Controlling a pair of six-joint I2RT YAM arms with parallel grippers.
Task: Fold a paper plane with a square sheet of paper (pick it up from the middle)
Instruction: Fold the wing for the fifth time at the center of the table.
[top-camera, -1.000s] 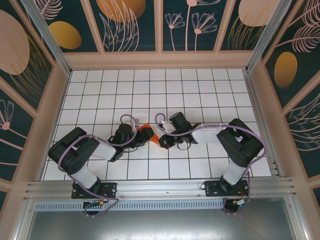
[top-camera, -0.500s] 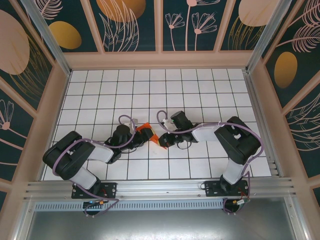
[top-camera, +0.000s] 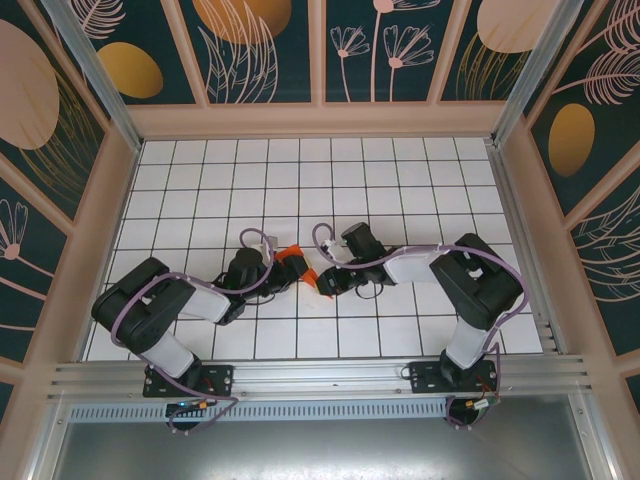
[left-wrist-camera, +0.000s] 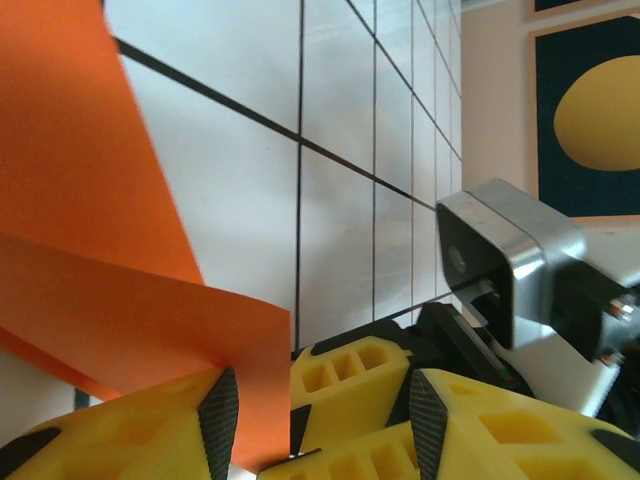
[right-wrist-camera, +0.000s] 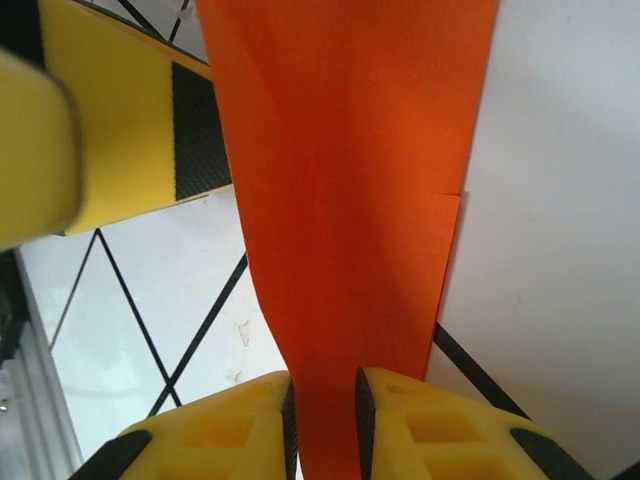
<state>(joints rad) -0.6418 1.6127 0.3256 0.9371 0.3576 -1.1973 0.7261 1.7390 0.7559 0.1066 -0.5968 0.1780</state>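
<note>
The orange-red paper (top-camera: 306, 268) is a small creased shape held just above the tiled table, between the two grippers. My right gripper (top-camera: 323, 280) is slightly open around it. In the right wrist view the folded sheet (right-wrist-camera: 350, 200) runs up from between the yellow fingers (right-wrist-camera: 220, 435) of the right gripper (right-wrist-camera: 322, 425). My left gripper (top-camera: 286, 263) is open. In the left wrist view its jaws (left-wrist-camera: 324, 420) stand wide apart, the paper (left-wrist-camera: 120, 310) lies against the left pad (left-wrist-camera: 218, 415), and a yellow finger of the right gripper (left-wrist-camera: 350, 378) sits between them.
The white grid-tiled table (top-camera: 320, 180) stretches behind the grippers, enclosed by patterned walls. An aluminium rail (top-camera: 320, 378) runs along the near edge by the arm bases. The right wrist camera housing (left-wrist-camera: 500, 260) shows close by in the left wrist view.
The left arm has shifted slightly, with its gripper staying at the paper's left end. The right gripper has opened slightly and has barely moved.
</note>
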